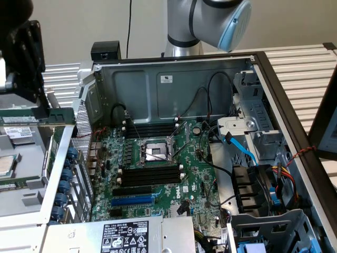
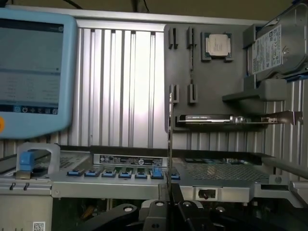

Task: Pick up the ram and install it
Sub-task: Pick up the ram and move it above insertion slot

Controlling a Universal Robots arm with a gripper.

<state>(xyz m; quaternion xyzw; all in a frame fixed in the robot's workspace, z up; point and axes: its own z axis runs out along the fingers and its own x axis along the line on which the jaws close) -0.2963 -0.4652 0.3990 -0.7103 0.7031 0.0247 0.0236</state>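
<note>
Hanging out at nine o'clock from the CPU socket (image 1: 155, 153), beyond the exterior view's left wall of the open case (image 1: 137, 84), the gripper (image 1: 46, 107) has the ram (image 1: 31, 117) clamped tight! The green stick lies level, long edge running across, its inner end just beside the case's perforated side wall (image 1: 81, 126). At six o'clock from the ram sits the grey parts tray (image 1: 21, 197), with a processor chip (image 1: 4, 166) resting at seven o'clock from the gripper.

Over on the motherboard (image 1: 195, 184), two banks of black memory slots with white end clips flank the socket: one bank (image 1: 152, 129) at twelve o'clock, the other (image 1: 150, 176) at six o'clock. The ram is well apart from both, not yet seated. The blue expansion slot (image 1: 131, 201) lies further out at six o'clock, and the silver arm (image 1: 208, 21) rises behind the case at one o'clock.

Now the wrist view: the ram (image 2: 170, 134) shows edge-on, a thin strip rising straight out between the dark fingers (image 2: 156, 216), which are closed against its two faces. That's a firm hold by the gripper (image 2: 169, 209). Beyond the stick, the parts tray (image 2: 216, 82) carries the processor chip (image 2: 216, 45), a hard drive (image 2: 276, 43) and an expansion card (image 2: 216, 120), with a blue-framed screen (image 2: 33, 72) beside the tray.
</note>
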